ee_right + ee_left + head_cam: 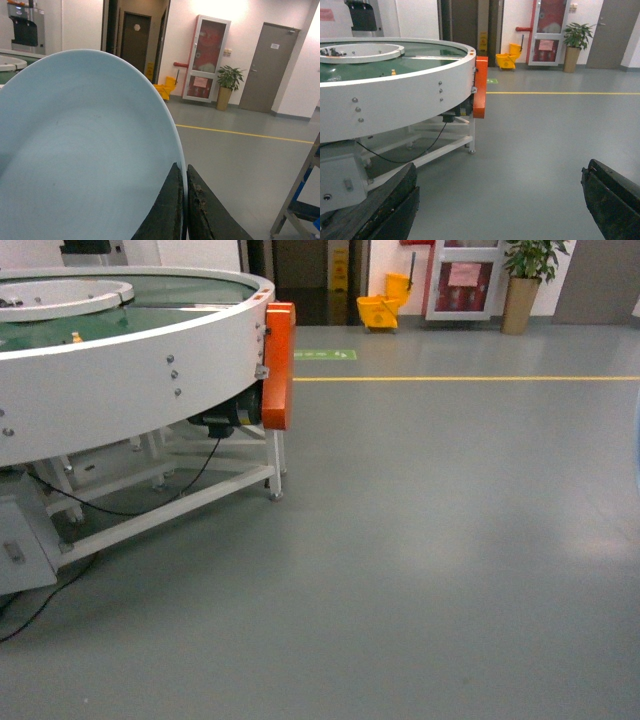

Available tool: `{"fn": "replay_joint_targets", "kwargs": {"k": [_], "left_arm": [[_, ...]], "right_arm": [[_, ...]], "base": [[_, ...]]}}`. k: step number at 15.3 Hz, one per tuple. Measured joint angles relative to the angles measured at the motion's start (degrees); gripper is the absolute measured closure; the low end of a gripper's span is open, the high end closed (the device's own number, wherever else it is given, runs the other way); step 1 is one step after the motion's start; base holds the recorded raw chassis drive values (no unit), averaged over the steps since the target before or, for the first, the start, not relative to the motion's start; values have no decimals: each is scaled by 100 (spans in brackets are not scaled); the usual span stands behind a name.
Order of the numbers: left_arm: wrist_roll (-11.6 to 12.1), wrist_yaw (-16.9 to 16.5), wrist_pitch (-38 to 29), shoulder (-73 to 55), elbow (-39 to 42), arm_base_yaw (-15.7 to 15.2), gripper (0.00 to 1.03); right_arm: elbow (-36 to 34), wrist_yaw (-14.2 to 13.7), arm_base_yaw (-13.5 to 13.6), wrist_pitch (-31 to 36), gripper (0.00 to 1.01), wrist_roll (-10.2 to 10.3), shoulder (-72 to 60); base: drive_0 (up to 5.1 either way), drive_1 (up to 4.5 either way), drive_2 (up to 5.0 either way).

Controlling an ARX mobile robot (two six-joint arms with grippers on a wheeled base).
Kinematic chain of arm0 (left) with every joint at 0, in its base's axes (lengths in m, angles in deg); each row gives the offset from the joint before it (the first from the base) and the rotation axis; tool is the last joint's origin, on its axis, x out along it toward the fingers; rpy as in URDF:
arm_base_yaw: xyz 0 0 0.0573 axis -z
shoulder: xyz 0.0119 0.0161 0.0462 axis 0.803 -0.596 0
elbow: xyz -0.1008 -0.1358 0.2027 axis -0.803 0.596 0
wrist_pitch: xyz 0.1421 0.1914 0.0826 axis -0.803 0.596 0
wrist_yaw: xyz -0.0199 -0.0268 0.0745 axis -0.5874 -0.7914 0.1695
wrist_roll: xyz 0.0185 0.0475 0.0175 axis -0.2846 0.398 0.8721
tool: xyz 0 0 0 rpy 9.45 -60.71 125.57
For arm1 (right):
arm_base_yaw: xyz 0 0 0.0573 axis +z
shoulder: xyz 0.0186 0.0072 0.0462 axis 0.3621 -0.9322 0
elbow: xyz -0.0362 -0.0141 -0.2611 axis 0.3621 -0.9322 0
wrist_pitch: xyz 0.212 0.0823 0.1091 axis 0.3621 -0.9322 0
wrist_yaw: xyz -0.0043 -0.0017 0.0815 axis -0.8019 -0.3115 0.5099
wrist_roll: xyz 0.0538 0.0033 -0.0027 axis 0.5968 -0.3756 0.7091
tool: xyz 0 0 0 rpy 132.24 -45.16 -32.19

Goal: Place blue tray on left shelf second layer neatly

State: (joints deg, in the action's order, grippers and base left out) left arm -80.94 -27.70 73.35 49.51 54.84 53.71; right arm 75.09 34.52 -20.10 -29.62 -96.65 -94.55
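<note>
On my right wrist feed the blue tray (85,150) fills most of the picture, held up on edge with its pale hollow side facing the camera. My right gripper (185,205) is pinched closed on the tray's rim, one dark finger on each side of the thin edge. Past the tray I see a grey floor with a yellow line (245,134), a red cabinet (206,57) against the wall, a potted plant (227,85) beside it, and a yellow mop bucket (165,90) near a dark doorway. At the lower right corner a bit of a steel rack (300,200) shows, with something blue low down inside it; I cannot tell which tier that is.

On my left wrist feed the left gripper (500,205) hangs with its two black fingers (385,210) spread wide apart and nothing between them, only bare floor. Ahead of it stands a big round white conveyor table (395,100) with a green belt on top and an orange guard (480,87) at its edge, on a white frame with a black cable trailing under it.

The head view looks over the same table (130,370) and orange guard (278,365) on the left, open grey floor ahead, and the mop bucket (383,305) and plant (525,280) far off. Neither arm shows there, except possibly a faint pale blur at the right edge that I cannot identify.
</note>
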Motion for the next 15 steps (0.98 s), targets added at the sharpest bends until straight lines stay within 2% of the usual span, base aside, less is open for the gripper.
{"fn": "replay_joint_targets", "kwargs": {"k": [12,15], "left_arm": [[0,11,9,0,0,-4,5],[0,7,-9,0,0,-4,5]], "right_arm": [[-4,15,0,-28,99,-15,-46],[-4,15,0,-13,99,-13,-9]], "base": [[2,422,-417],[-177,-177,-177]]}}
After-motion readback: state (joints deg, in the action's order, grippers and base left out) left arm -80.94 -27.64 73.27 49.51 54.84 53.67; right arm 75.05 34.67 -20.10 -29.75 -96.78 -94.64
